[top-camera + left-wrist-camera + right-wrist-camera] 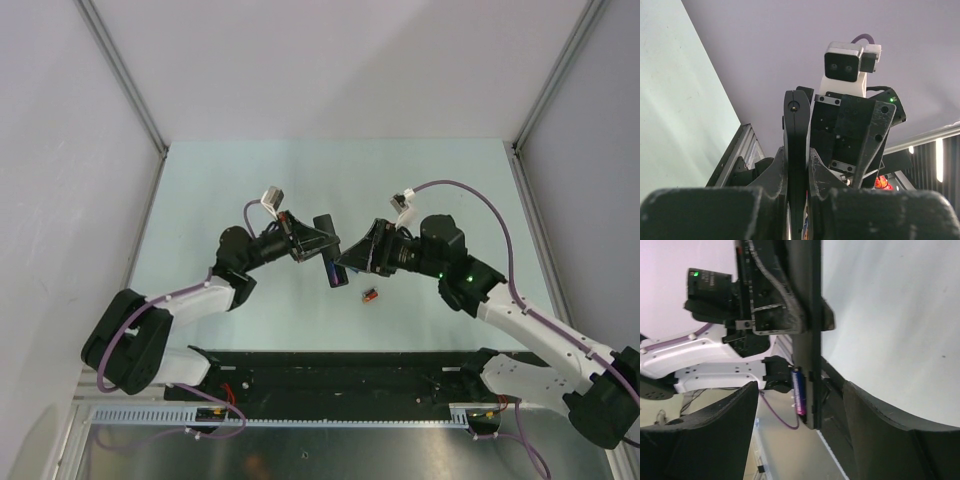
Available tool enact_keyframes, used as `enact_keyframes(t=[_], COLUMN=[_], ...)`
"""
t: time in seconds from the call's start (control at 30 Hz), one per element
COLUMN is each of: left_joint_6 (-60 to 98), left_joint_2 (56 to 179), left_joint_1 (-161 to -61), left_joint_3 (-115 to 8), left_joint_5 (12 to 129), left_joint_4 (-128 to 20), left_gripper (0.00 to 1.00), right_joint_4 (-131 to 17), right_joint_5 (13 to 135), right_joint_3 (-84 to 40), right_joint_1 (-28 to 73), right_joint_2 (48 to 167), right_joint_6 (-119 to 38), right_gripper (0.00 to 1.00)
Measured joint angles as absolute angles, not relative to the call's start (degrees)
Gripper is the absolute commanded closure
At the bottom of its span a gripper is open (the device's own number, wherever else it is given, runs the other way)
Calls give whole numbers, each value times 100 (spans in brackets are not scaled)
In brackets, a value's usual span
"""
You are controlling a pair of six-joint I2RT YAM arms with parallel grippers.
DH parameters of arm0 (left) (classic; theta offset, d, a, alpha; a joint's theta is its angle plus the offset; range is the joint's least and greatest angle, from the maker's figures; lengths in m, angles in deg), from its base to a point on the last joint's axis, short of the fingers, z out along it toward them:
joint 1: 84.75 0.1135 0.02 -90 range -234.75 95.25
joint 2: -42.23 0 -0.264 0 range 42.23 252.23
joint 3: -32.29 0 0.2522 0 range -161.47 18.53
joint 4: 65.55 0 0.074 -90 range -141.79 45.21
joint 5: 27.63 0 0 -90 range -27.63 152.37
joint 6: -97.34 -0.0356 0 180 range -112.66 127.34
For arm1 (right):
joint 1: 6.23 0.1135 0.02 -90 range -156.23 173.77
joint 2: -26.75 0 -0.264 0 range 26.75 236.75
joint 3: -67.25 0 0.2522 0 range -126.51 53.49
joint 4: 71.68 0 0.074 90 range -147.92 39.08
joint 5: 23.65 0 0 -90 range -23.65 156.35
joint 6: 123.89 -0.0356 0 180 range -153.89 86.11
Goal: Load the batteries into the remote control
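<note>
My left gripper [316, 243] is shut on the black remote control [325, 227] and holds it above the table, edge-on in the left wrist view [796, 120], between the jaws of the left gripper [797, 154]. A blue battery [798, 390] lies along the remote [807, 330] near its lower end. My right gripper [800, 386] stands open around that end, and its fingers [730, 425] touch neither the battery nor the remote. In the top view the right gripper [352, 262] faces the left one. A red-orange battery [370, 295] lies on the table below them.
The pale green table [250, 180] is walled by grey panels at the back and both sides. A black rail [330, 365] and the arm bases run along the near edge. Purple cables [480, 200] loop off both arms.
</note>
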State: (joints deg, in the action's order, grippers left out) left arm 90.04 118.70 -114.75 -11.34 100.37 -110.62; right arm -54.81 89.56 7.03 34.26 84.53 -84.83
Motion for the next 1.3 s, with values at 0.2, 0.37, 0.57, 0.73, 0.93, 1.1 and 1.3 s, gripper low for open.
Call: enact_keyframes(t=[0.2,0.37,0.57,0.73,0.93,1.1,1.3], left_joint_6=[9015,9054,9096,9098,9098,9096,9096], left_joint_2=[11911,11911,11911,11911,11911,11911,11911], left_joint_1=[-11499,-11516,-11540,-11560,-11566,-11575,-11575], left_joint_3=[-1136,-1158,-1160,-1160,-1160,-1160,-1162], left_joint_5=[10054,10061,10068,10079,10116,10122,10151], left_joint_4=[-11084,-11086,-11088,-11088,-11088,-11090,-11088], left_gripper=[100,100,100,100,100,100,100], right_joint_4=[-5817,-5863,-5900,-5911,-5959,-5970,-5986], right_joint_5=[9345,9511,9633,9681,9694,9710,9712], right_joint_3=[736,749,752,754,754,756,756], right_joint_1=[3417,3422,3494,3529,3536,3562,3599], right_joint_2=[8505,8628,8851,8923,8962,8993,9012], right_joint_6=[-8577,-8550,-8467,-8437,-8437,-8437,-8430], right_gripper=[39,38,43,50,56,59,69])
